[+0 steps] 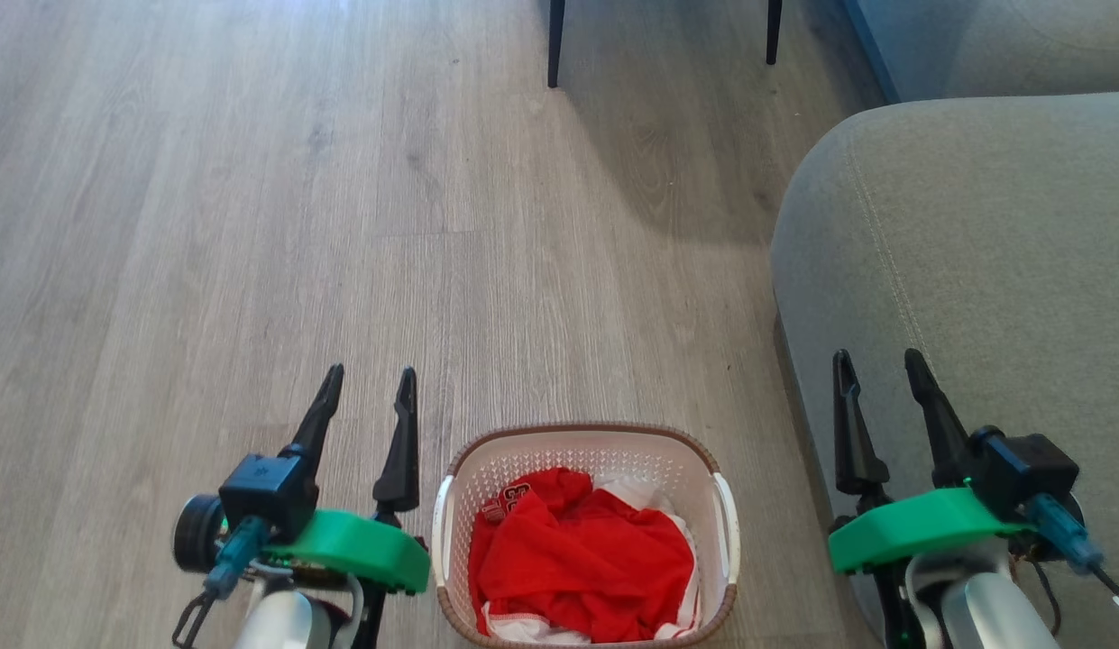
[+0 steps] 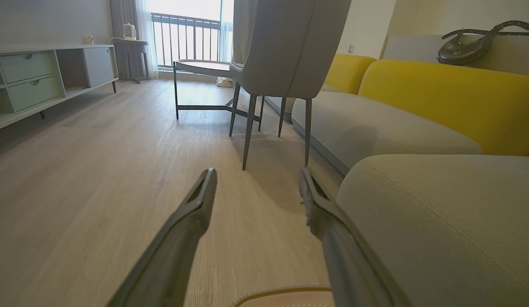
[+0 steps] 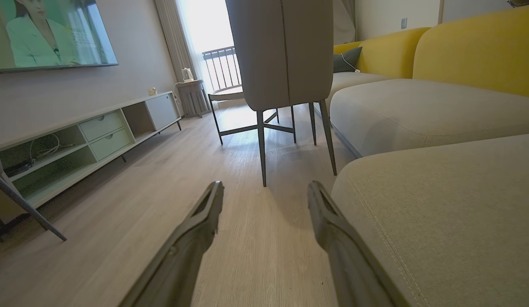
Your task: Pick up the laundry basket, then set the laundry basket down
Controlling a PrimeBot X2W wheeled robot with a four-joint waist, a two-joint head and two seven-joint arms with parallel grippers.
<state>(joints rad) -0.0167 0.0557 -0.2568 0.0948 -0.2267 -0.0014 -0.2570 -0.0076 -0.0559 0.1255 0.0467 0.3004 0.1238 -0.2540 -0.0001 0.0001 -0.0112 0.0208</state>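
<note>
Cream plastic basket [image 1: 579,430] sits on the floor [image 1: 252,225], sofa [image 1: 974,270] just right of it. Your left gripper [image 1: 371,371] and right gripper [image 1: 876,355] flank it, jaws wide apart and empty. Looks staged so each takes a handle for a level lift.

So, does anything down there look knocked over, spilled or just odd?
Nothing stands out. The cream-white perforated plastic laundry basket sits upright on the grey wood-look floor, with its red and white clothes all inside.

Perforated plastic laundry basket [image 1: 586,460] (woven-look rim) holds soft red cloth [image 1: 577,559] on matt wood-grain floor [image 1: 252,225].
</note>
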